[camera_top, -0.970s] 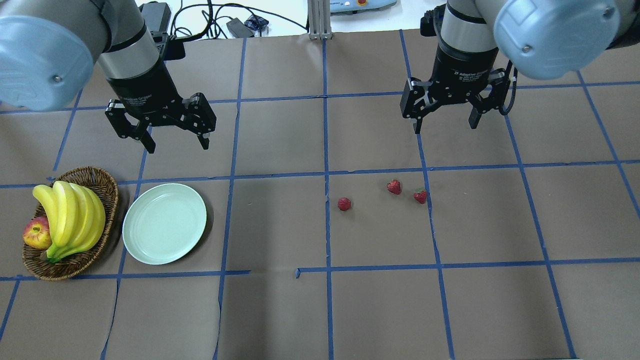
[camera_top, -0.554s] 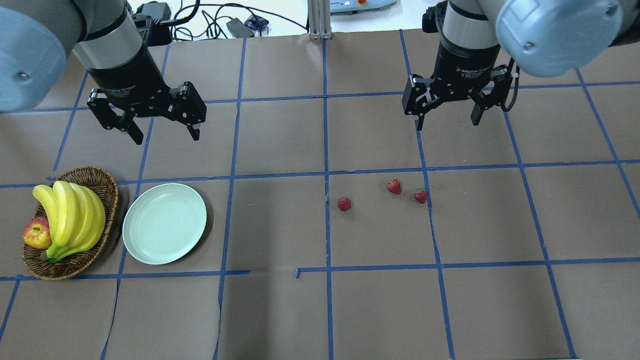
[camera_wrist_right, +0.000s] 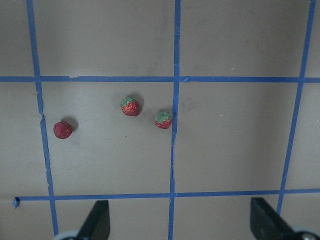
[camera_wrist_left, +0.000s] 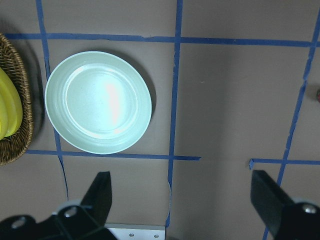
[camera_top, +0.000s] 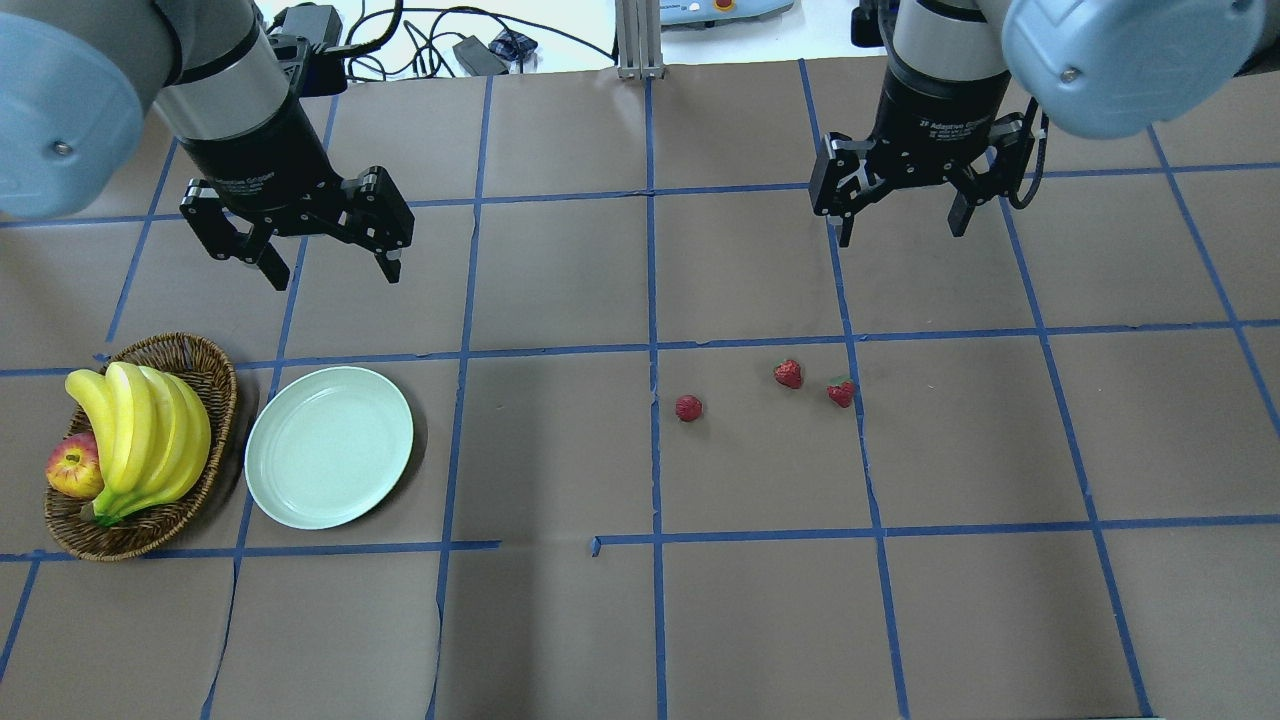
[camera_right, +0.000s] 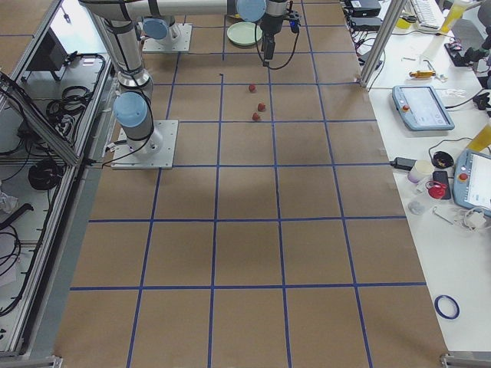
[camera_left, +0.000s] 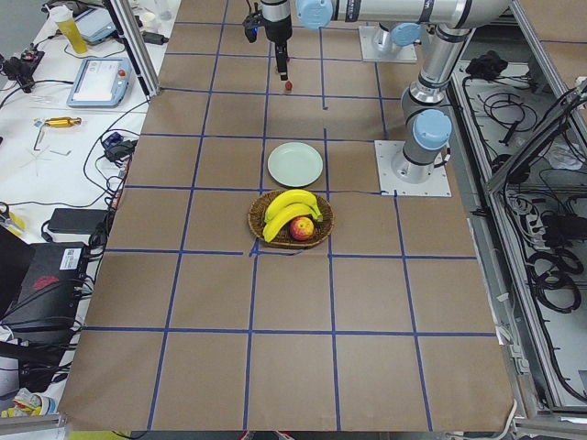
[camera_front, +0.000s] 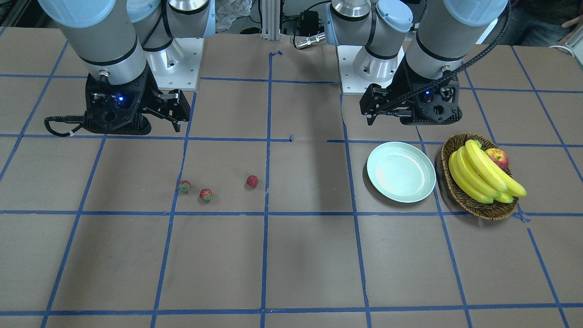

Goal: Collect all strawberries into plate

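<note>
Three small red strawberries lie on the brown table right of centre: one (camera_top: 688, 408), one (camera_top: 788, 374), one (camera_top: 841, 392). They also show in the right wrist view (camera_wrist_right: 63, 129) (camera_wrist_right: 130, 106) (camera_wrist_right: 163, 119) and the front view (camera_front: 252, 181) (camera_front: 206, 195) (camera_front: 184, 186). The mint-green plate (camera_top: 329, 446) lies at the left, empty, and also shows in the left wrist view (camera_wrist_left: 98, 102). My left gripper (camera_top: 330, 262) hangs open above the table, behind the plate. My right gripper (camera_top: 900, 228) hangs open behind the strawberries. Both are empty.
A brown wicker basket (camera_top: 207, 362) with bananas (camera_top: 150, 436) and a red-yellow apple (camera_top: 73, 466) stands just left of the plate. Blue tape lines grid the table. Cables and devices lie beyond the far edge.
The left gripper rose slightly. The right gripper rose and shifted slightly away from the strawberries. Strawberries and plate have not moved.
</note>
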Action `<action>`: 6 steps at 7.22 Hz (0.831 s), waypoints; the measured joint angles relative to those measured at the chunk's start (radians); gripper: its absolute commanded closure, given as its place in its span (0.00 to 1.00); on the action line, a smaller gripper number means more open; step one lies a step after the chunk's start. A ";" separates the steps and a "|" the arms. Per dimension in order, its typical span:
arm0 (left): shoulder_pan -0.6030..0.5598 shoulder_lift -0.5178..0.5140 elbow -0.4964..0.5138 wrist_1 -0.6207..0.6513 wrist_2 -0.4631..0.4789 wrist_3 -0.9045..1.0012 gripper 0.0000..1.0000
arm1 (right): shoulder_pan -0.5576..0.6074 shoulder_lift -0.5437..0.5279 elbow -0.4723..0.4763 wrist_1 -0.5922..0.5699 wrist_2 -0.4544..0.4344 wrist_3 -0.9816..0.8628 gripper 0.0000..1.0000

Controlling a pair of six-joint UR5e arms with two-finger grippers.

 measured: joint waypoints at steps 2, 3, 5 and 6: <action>0.000 -0.003 -0.007 0.050 0.000 0.001 0.00 | 0.003 0.004 0.004 0.004 0.003 -0.001 0.00; 0.000 -0.008 -0.016 0.058 0.001 0.001 0.00 | 0.005 0.006 0.011 0.003 0.004 -0.001 0.00; 0.000 -0.014 -0.046 0.067 0.002 -0.002 0.00 | 0.003 0.010 0.042 -0.007 0.003 -0.001 0.00; 0.000 -0.016 -0.059 0.070 0.002 -0.003 0.00 | 0.003 0.016 0.069 -0.019 0.003 -0.006 0.00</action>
